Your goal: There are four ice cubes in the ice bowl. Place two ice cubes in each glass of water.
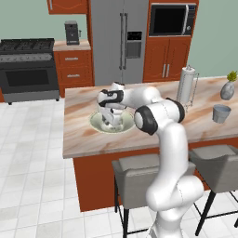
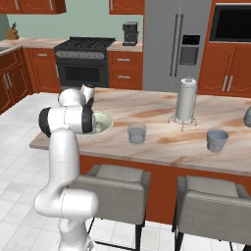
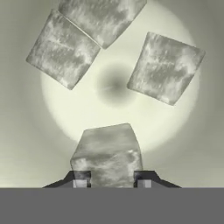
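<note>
Ice cube [image 3: 107,151] sits clamped between the pincer [image 3: 111,181] tips inside the ice bowl [image 3: 26,144]; three more cubes [image 3: 164,68] lie just beyond it.

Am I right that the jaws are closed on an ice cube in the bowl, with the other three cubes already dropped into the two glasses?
Not quite. The gripper does have its jaws on an ice cube in the bowl, but the other three cubes are lying in the bowl too, not in the glasses. The hand view shows all four there.
</note>
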